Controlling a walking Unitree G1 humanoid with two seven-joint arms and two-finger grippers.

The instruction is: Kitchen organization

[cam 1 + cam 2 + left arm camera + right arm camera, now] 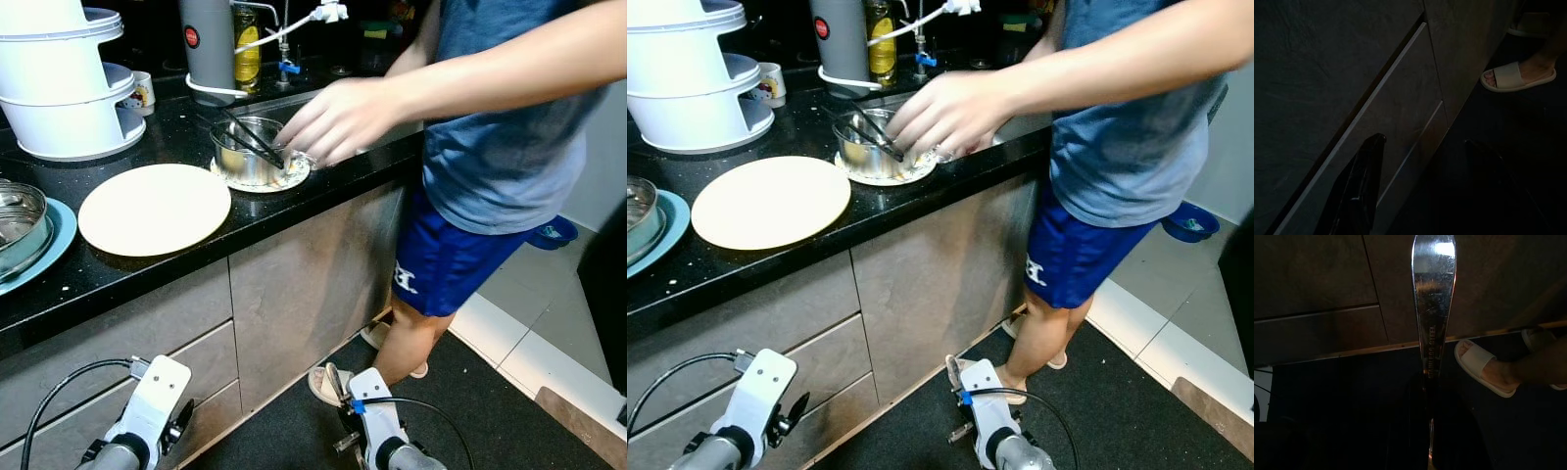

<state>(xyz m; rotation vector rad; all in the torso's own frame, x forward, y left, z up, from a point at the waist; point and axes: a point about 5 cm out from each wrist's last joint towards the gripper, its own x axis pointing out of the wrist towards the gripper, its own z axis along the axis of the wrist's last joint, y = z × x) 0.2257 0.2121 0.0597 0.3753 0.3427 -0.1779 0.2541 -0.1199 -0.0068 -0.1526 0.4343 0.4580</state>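
The utensil handle [1434,308] reads "STAINLESS STEEL".

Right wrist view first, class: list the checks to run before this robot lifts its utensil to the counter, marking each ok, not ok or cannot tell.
1. Right end effector grips the steel utensil: ok.
2. Left end effector free, fingers apart: ok.
3. Counter area clear of people: not ok, a person's hand is at the steel bowl.
4. Floor path clear: not ok, sandalled foot nearby.
5. Utensil type: cannot tell.
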